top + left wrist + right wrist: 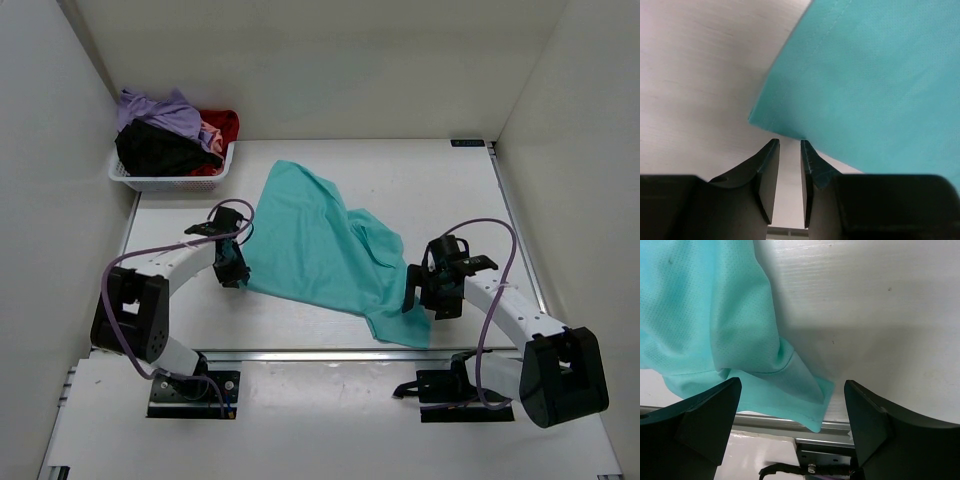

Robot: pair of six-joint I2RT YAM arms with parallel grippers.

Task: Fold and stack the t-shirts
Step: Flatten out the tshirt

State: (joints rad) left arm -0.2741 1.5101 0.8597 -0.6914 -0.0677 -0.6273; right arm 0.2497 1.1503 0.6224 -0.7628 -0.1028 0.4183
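A teal t-shirt (320,245) lies spread and rumpled across the middle of the table, one corner reaching the front edge. My left gripper (232,268) sits at its left hem corner. In the left wrist view the shirt (870,75) ends just ahead of my left gripper (789,141), whose jaws stand a narrow gap apart with only table between them. My right gripper (412,295) is wide open over the near right corner of the shirt (705,305), straddling it in the right wrist view (791,382). Purple (160,110), black (160,150), red (222,125) and pink (210,135) shirts are heaped in the basket.
A white slotted basket (170,182) stands at the table's back left corner. A metal rail (300,353) runs along the front edge and shows in the right wrist view (840,427). White walls enclose the left, back and right sides.
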